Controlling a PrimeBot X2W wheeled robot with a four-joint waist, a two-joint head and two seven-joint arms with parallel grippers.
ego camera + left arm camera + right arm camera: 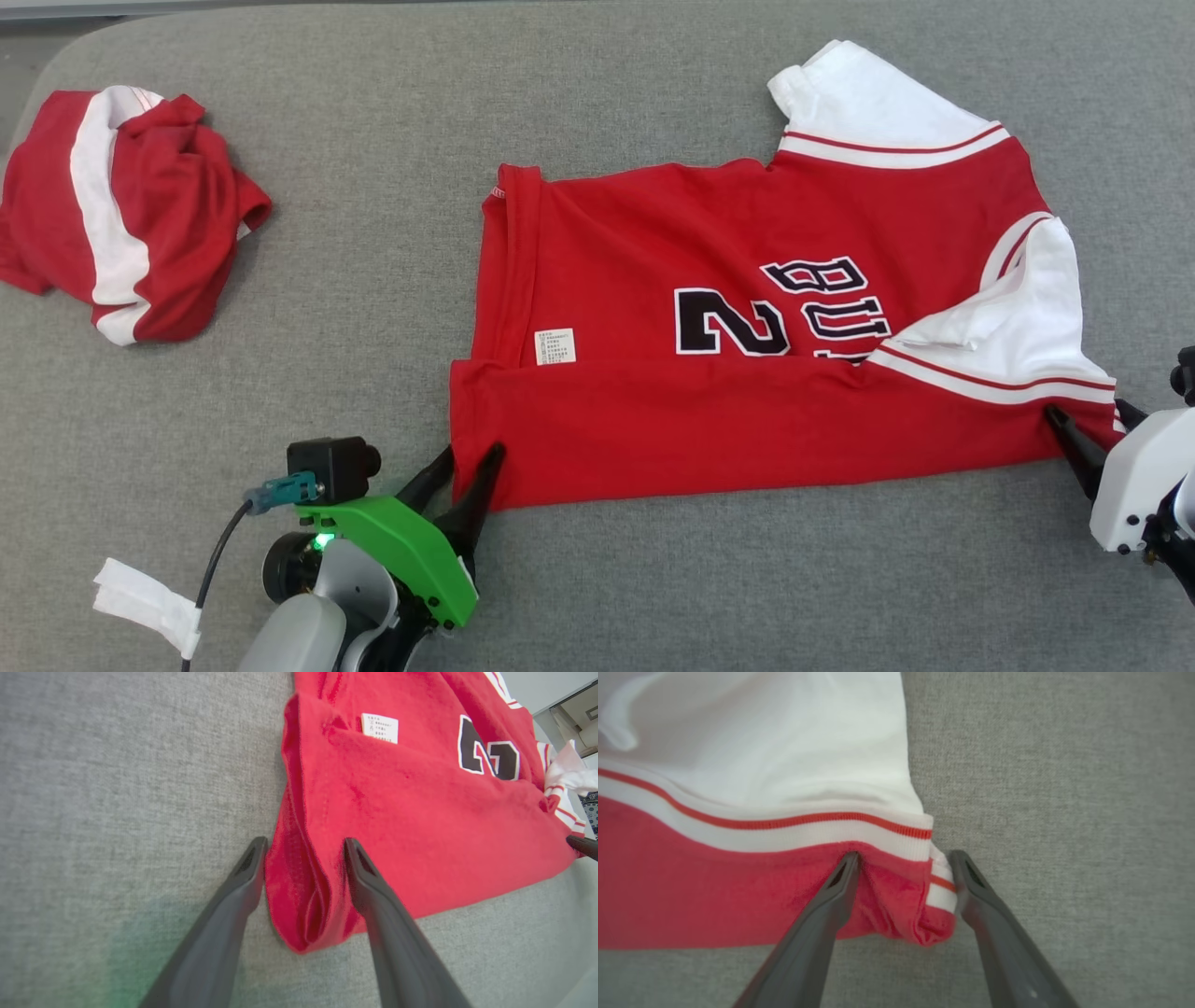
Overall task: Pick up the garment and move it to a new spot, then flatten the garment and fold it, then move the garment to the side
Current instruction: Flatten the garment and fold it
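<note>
Red jersey [747, 280] lies folded; left gripper [472, 450] jaws parted astride hem corner, right gripper [1086, 408] jaws parted astride sleeve-side corner, both low.

Bright, even light from above fills the head view, which is sharp throughout, with only thin soft shadows along the near edge of the garment [747, 280] on the grey bench [373, 233]. The left wrist view curves toward its edges, and a green cast tints the bench beside the blurred left fingers [224, 914]. The right wrist view is soft overall, the right fingers [817, 924] most of all.
</note>
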